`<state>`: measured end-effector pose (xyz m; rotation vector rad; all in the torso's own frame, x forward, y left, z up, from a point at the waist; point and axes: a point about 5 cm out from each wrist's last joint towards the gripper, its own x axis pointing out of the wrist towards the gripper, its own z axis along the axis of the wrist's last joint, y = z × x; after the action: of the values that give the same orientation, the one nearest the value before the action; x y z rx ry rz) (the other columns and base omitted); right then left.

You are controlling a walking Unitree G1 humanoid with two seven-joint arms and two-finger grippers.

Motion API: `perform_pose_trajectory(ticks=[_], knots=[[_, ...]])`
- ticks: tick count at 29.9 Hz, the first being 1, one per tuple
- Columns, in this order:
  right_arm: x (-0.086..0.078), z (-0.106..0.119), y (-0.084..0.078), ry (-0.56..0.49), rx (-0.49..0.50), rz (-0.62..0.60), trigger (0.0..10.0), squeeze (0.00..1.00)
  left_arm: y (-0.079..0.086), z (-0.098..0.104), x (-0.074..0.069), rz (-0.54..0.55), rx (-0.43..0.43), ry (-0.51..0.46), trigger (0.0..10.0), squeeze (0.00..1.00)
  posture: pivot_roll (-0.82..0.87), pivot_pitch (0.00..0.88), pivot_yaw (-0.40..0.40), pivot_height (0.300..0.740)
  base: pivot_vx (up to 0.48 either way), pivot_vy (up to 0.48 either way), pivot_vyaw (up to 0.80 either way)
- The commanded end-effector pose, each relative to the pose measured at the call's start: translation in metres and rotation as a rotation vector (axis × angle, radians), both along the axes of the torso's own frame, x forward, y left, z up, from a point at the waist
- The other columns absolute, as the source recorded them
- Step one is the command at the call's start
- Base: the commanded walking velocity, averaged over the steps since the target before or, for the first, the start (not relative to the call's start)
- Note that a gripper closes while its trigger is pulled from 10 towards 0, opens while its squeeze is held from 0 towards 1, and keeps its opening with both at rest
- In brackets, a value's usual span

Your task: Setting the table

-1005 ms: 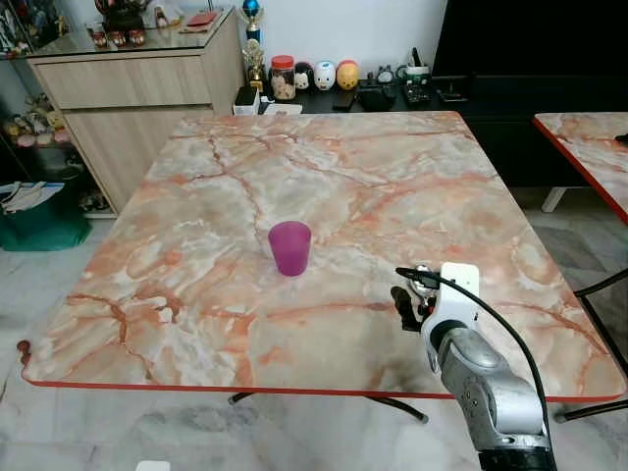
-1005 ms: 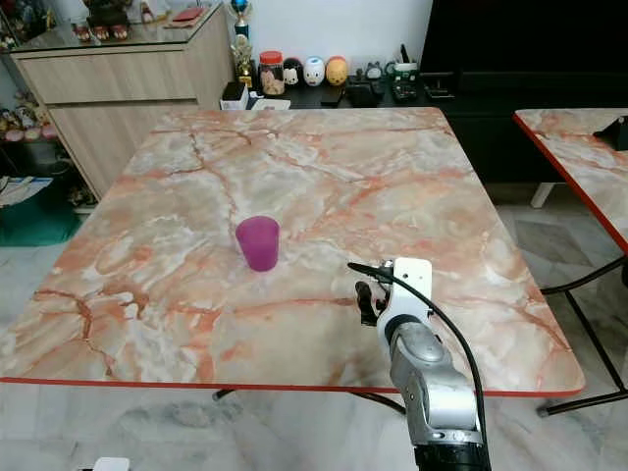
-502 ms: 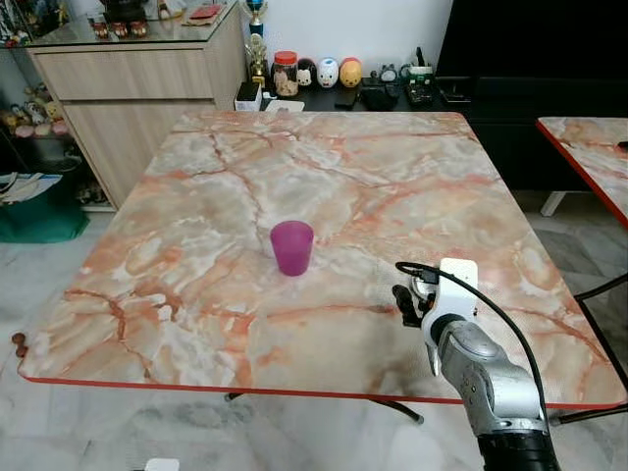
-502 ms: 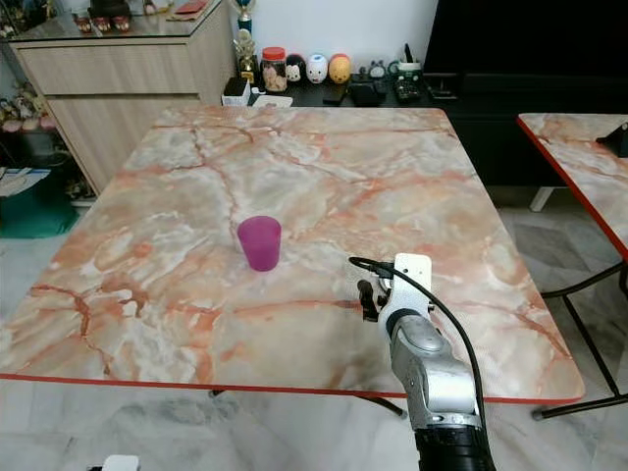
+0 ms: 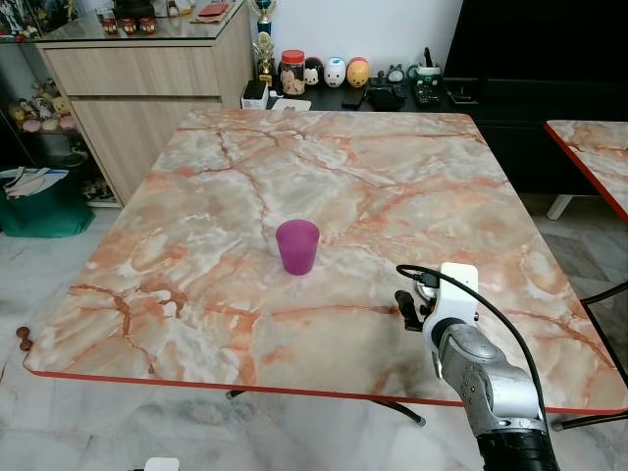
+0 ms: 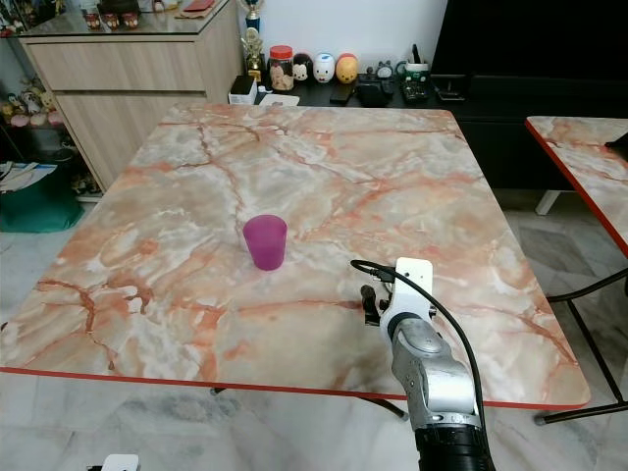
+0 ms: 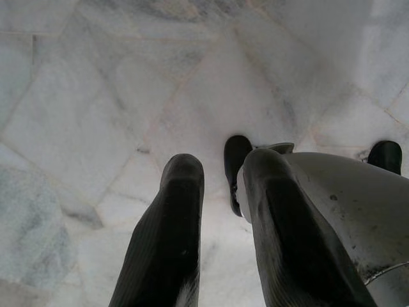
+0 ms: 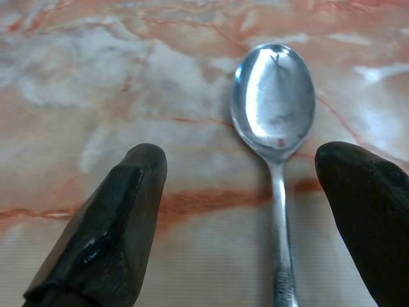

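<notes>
A purple cup (image 5: 297, 245) stands upright near the middle of the marble table (image 5: 196, 196). My right gripper (image 5: 404, 306) hovers low over the table's front right part, to the right of the cup and nearer the front edge. In the right wrist view a metal spoon (image 8: 273, 96) lies flat on the marble between the open fingers (image 8: 102, 230), touching neither of them. My left gripper (image 7: 220, 173) hangs idle above the pale floor tiles, a narrow gap between its fingers and nothing held.
A wooden sideboard (image 5: 137, 78) stands at the back left. Jars and figurines (image 5: 324, 71) line a dark low unit behind the table. A second marble table (image 5: 594, 157) is at the right, and a green bin (image 5: 39, 211) on the floor at the left.
The head camera has shifted a little, so the whole scene sits slightly differently. The right gripper stays at the same spot over the table and the cup has not moved.
</notes>
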<state>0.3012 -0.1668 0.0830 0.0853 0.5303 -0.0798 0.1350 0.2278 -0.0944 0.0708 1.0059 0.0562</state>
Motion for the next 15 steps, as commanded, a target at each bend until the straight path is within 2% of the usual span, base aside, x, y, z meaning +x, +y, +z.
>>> perform_pose_trajectory(ticks=[1,7,15], knots=[[-0.0003,0.0016,-0.004,0.001,-0.005,-0.018,10.0,0.0,0.0037,-0.0007,-0.0044,0.006,0.005,0.012,10.0,0.0,-0.06,0.0,-0.018,0.74,0.0,0.0,0.0],[-0.0011,0.0012,-0.0035,0.009,-0.002,-0.012,10.0,0.0,0.0057,-0.0018,-0.0101,0.008,0.005,0.019,10.0,0.0,-0.06,0.0,-0.019,0.74,0.0,0.0,0.0],[-0.0043,-0.004,-0.0046,0.043,0.001,-0.013,10.0,0.0,-0.0007,-0.0022,-0.0058,0.003,-0.001,0.016,10.0,0.0,-0.06,0.0,-0.021,0.74,0.0,0.0,0.0]])
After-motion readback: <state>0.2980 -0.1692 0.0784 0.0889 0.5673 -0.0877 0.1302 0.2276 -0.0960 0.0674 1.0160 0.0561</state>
